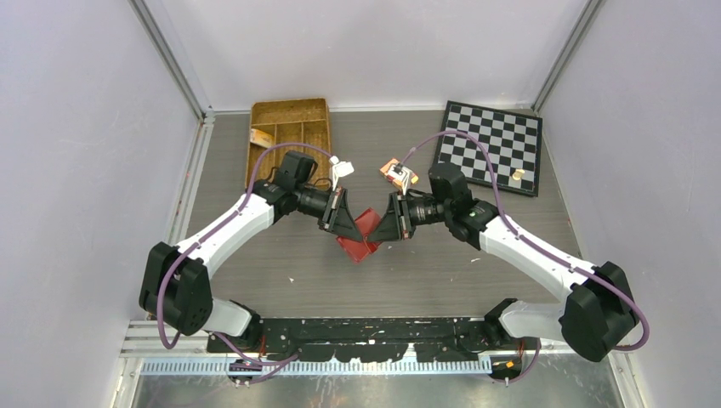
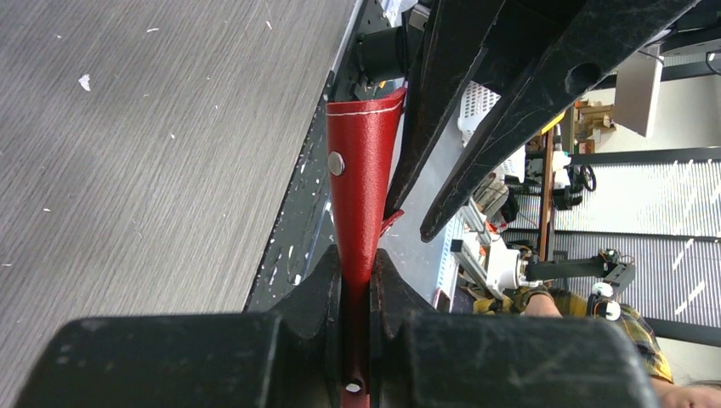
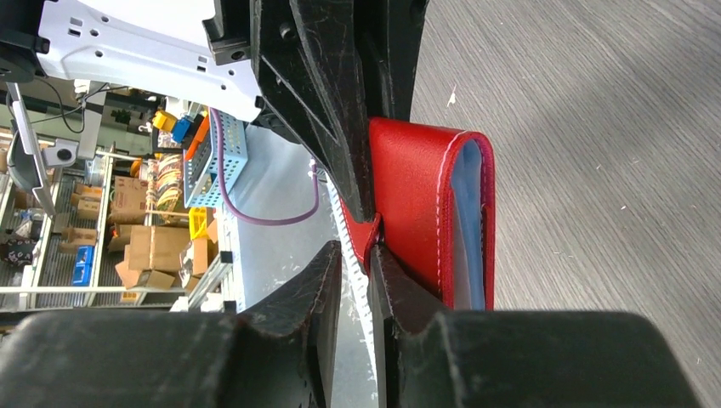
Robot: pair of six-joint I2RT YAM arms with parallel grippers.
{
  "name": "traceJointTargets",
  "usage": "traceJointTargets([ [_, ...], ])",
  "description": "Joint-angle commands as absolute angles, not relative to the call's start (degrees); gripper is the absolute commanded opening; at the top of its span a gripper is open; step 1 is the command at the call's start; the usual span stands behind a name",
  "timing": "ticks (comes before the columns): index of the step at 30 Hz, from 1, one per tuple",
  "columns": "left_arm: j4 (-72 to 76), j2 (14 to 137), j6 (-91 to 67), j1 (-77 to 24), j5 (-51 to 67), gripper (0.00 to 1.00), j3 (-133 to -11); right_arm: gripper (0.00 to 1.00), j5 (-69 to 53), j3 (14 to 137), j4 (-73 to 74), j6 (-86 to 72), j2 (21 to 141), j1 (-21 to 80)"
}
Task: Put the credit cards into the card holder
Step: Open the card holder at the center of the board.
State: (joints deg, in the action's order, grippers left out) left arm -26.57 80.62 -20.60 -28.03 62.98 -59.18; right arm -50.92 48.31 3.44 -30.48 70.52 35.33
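bright, even light falls from overhead, leaving only short, soft shadows under the arms on the grey table. the top view is sharp in the middle, while the enclosure walls splay outward at the edges. in the wrist views the left pincer and right pincer sit close, dark and blurred. the card holder shows a soft sheen on its red grain, and the room beyond looks pale and washed.
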Motion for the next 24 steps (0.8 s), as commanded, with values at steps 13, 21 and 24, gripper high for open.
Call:
traceJointTargets([
  [13, -20.6, 79.1, -22.1, -27.9, 63.6, 0.0, -60.8, 0.2, -52.8, 50.5, 0.6, -30.6, 72.7, 38.9],
  [21, -21.4, 78.8, -21.6, -27.3, 62.0, 0.0, -60.9, 0.19, -52.0, 51.7, 5.3, -28.3, 71.9, 39.4],
  [24, -22.5, 78.1, -21.1, -26.2, 57.7, 0.0, -61.0, 0.24, -48.4, 53.0, 11.2, -24.9, 69.3, 39.3],
])
